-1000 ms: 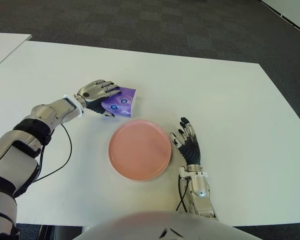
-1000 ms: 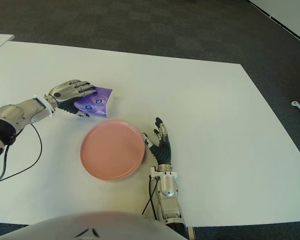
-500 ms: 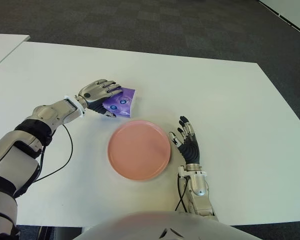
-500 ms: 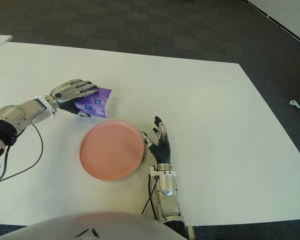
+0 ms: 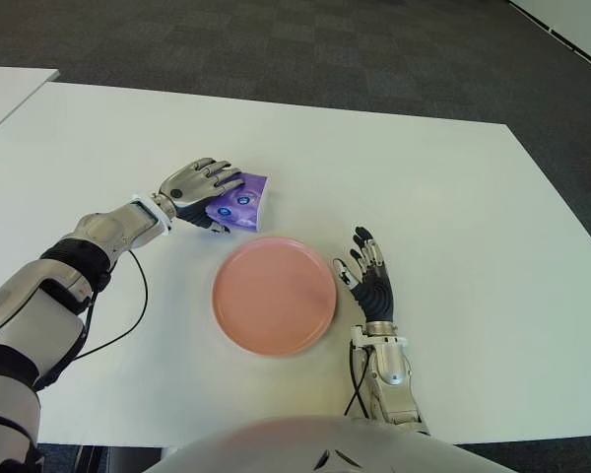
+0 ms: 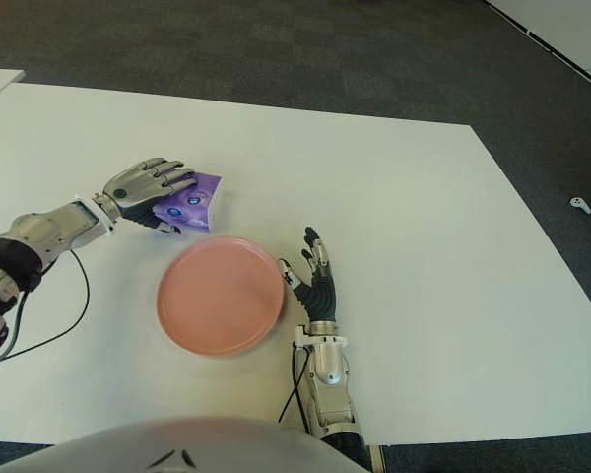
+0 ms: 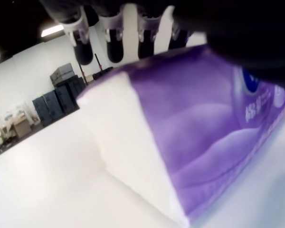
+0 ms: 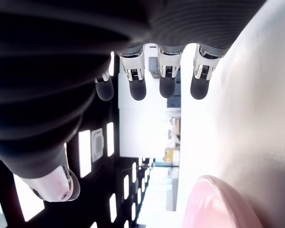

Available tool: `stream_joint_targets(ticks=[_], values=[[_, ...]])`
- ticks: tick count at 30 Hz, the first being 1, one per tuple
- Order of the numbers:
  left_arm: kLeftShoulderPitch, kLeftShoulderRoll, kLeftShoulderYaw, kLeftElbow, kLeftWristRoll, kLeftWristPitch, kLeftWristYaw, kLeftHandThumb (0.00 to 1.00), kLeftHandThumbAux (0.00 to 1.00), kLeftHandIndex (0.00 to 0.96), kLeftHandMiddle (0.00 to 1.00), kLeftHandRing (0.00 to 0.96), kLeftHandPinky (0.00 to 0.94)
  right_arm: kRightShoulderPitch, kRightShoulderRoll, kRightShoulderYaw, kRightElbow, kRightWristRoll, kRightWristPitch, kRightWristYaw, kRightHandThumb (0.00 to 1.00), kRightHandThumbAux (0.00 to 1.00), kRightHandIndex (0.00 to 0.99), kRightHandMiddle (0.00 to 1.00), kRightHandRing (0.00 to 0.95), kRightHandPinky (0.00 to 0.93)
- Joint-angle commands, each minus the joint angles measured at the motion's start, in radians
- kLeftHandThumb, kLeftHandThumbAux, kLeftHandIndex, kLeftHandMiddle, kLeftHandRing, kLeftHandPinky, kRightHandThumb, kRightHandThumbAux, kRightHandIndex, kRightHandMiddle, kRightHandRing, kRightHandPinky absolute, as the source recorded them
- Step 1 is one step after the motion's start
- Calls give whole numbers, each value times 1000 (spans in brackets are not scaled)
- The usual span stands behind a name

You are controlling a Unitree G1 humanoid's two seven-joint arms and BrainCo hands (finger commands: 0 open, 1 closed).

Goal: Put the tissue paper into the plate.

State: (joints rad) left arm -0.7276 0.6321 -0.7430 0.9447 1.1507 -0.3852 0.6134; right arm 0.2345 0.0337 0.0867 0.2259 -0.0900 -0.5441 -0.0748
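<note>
Currently the white table is carrying everything, and the task is sitting at its first stage: the pack is not yet gripped or moved to its target. The pink plate is lying bare towards the near edge of the table, roughly midway along it, with nothing in it. The left hand is reaching in from the left edge and is covering the tissue paper, a purple soft pack positioned just beyond the plate's far-left rim and apart from it. The left wrist view is showing the open fingers lying over the pack, so the hand is not yet closing on the pack; whether the pack is clear of the surface cannot be determined. Remaining steps, as judged: grip, lift, carry towards the near edge, release over the plate.

The pack's long axis is appearing to run roughly from the left edge towards the right edge, its free end pointing right, away from the wrist.

The right hand is showing just beside the plate's right rim, fingers extended and loosely spread, holding nothing.
</note>
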Motion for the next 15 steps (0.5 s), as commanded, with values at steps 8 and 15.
stream_joint_targets(ticks=[8, 15], values=[[17, -92, -72, 145, 59, 122, 246, 8, 391, 0, 0, 0, 0, 83, -15, -1, 145, -6, 54, 13, 0, 712, 0, 0, 0, 0], [25, -157, -142, 285, 79, 185, 308, 11, 413, 0, 0, 0, 0, 84, -21, 4, 148, -6, 50, 27, 0, 697, 0, 0, 0, 0]])
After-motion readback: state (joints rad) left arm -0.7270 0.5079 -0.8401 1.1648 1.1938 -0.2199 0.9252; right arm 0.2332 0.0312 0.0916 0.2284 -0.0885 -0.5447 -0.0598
